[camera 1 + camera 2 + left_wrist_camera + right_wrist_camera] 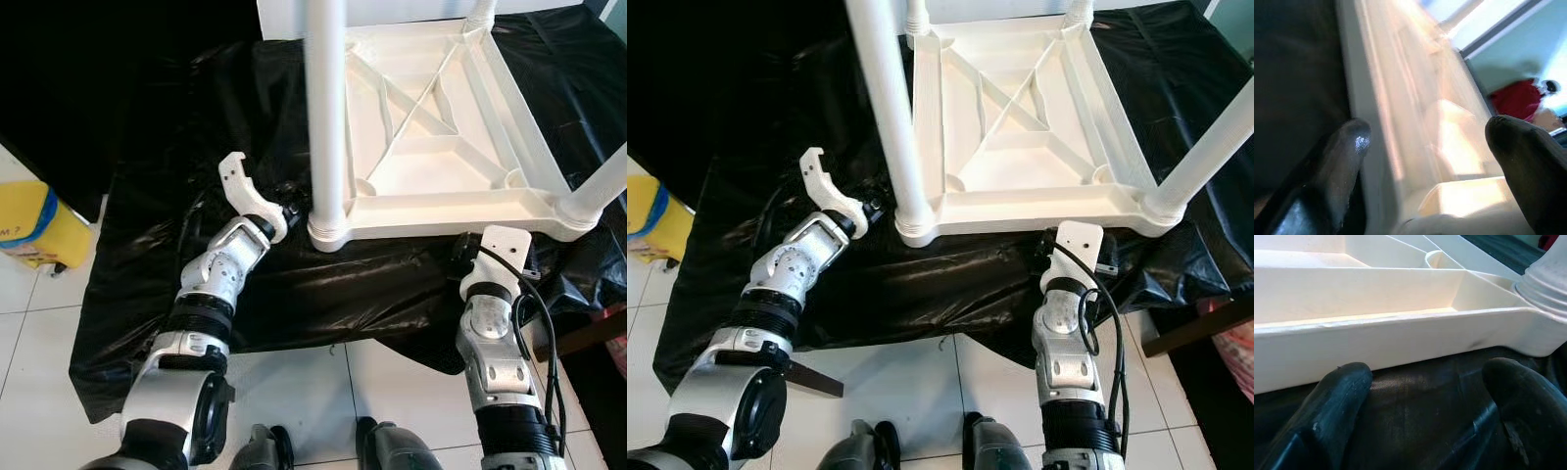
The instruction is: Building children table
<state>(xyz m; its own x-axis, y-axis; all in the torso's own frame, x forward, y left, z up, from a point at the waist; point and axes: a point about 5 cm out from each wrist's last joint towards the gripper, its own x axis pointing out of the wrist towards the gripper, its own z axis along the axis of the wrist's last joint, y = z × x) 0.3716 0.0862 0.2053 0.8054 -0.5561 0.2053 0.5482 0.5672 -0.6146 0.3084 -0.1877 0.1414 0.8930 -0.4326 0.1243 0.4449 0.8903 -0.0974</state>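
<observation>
A white plastic children's table (451,206) lies upside down on a black plastic sheet (323,284), its ribbed underside facing up. A white leg (325,117) stands in the near left corner and another leg (607,186) in the near right corner. My left gripper (297,211) is at the base of the near left leg, open, and in the left wrist view its fingers (1347,147) stand either side of white plastic. My right gripper (1425,377) is open just above the sheet, facing the table's front rim (1376,338) without touching it.
A yellow container (34,225) stands on the white tiled floor at the left. A dark wooden piece (588,333) and something pink (1234,352) lie at the right. My feet (265,450) are at the sheet's near edge.
</observation>
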